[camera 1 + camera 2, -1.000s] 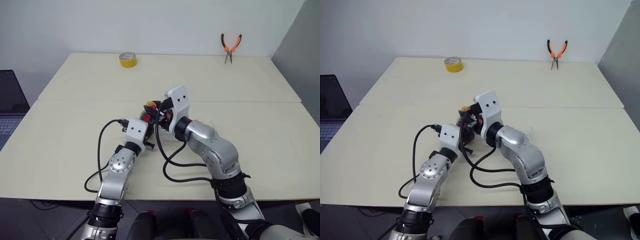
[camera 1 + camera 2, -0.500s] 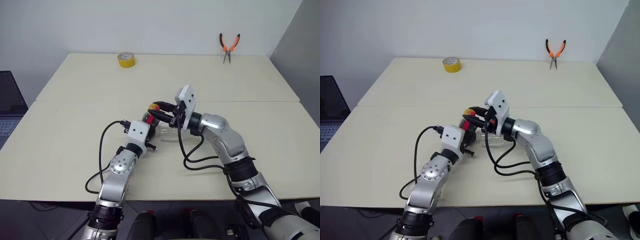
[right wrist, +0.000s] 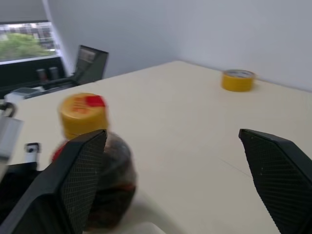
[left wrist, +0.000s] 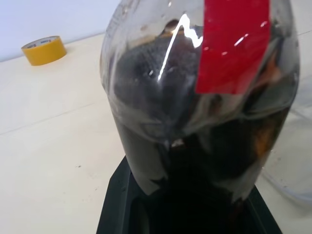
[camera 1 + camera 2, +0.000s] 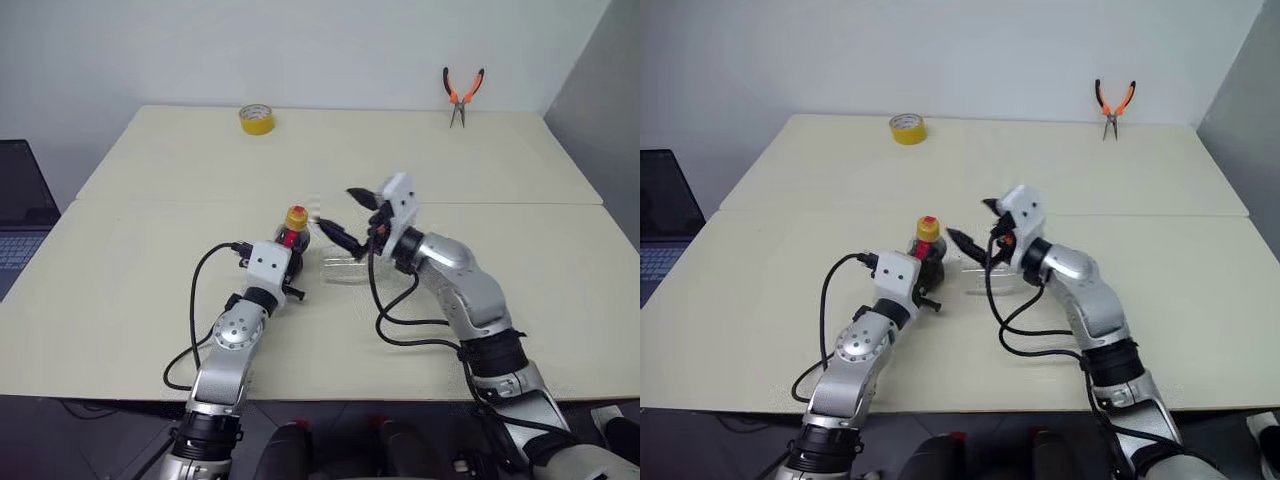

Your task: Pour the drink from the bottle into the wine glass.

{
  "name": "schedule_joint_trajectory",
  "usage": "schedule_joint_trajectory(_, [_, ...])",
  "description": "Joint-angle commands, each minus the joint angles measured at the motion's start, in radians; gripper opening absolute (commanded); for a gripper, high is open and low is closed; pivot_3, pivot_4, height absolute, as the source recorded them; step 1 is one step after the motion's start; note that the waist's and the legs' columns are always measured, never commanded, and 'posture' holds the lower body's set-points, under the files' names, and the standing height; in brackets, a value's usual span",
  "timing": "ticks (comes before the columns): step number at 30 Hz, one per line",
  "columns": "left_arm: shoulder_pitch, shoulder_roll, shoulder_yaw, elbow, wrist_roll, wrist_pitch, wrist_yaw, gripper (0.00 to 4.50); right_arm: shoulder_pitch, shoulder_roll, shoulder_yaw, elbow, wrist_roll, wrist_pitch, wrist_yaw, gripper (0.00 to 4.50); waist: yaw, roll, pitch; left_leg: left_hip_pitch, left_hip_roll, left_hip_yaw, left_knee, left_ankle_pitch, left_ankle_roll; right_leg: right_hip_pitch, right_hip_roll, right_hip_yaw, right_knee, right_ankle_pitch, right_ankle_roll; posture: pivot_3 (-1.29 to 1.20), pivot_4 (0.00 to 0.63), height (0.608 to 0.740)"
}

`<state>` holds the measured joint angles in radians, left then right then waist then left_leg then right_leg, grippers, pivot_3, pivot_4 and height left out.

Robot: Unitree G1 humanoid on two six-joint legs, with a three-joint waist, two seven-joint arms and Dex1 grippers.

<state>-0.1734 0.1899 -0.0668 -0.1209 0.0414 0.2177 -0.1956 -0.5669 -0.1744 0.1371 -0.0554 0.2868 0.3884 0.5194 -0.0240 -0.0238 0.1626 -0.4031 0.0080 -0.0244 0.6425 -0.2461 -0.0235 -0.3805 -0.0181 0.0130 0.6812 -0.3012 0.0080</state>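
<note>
The bottle [image 5: 290, 233] is clamped upright at frame centre by the left gripper [image 5: 283, 262], jaws closed on its dark lower body, yellow cap [image 5: 928, 225] on top. The right gripper [image 5: 345, 216] is spread wide, holding nothing, just right of the cap and about level with it, fingers aimed leftward at the neck. The cap is judged not yet unscrewed; the right arm is nearer for that. The wine glass [image 5: 343, 268] is hard to make out: only a faint clear shape low between the arms, orientation unclear. The drink [image 4: 204, 161] is seen filling the lower bottle.
</note>
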Motion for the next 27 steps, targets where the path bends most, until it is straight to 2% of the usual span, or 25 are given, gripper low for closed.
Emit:
schedule_joint_trajectory(1, [-0.006, -0.006, 0.01, -0.059, -0.003, -0.023, 0.011, 0.74, 0.041, -0.005, -0.007, -0.148, 0.011, 0.032, -0.024, 4.5, 0.0, 0.0, 0.0, 0.0, 0.0, 0.0, 0.0, 0.0, 0.0, 0.0, 0.0, 0.0, 0.0, 0.0, 0.0, 0.0, 0.15, 0.74])
schedule_joint_trajectory(4, [-0.007, -0.009, 0.007, -0.057, -0.001, -0.024, 0.017, 0.74, 0.12, -0.003, 0.034, -0.31, 0.037, 0.11, -0.047, 4.5, -0.001, 0.0, 0.0, 0.0, 0.0, 0.0, -0.001, 0.0, 0.0, 0.0, 0.0, 0.0, 0.0, 0.0, 0.0, 0.0, 0.15, 0.74])
schedule_joint_trajectory(7, [-0.016, -0.014, 0.007, -0.045, 0.003, -0.027, 0.024, 0.74, 0.119, 0.028, 0.075, -0.362, 0.018, 0.153, -0.085, 4.5, -0.005, 0.0, 0.0, 0.0, 0.0, 0.0, -0.001, 0.0, 0.0, 0.0, 0.0, 0.0, 0.0, 0.0, 0.0, 0.0, 0.15, 0.74])
schedule_joint_trajectory(15, [-0.031, -0.024, 0.003, -0.03, 0.009, -0.036, 0.031, 0.74, 0.023, 0.158, 0.126, -0.271, -0.07, 0.157, -0.221, 4.5, -0.004, 0.0, 0.0, 0.001, 0.0, 0.0, -0.001, 0.0, 0.0, 0.0, 0.001, 0.0, 0.0, 0.0, 0.0, 0.0, 0.15, 0.74])
schedule_joint_trajectory(27, [-0.032, -0.032, -0.009, -0.029, 0.01, -0.041, 0.036, 0.74, -0.035, 0.161, 0.156, -0.159, -0.14, 0.109, -0.199, 4.5, -0.003, 0.0, 0.0, 0.001, 0.0, 0.0, -0.001, 0.0, 0.0, 0.0, 0.0, 0.0, 0.0, 0.0, 0.0, 0.0, 0.15, 0.74])
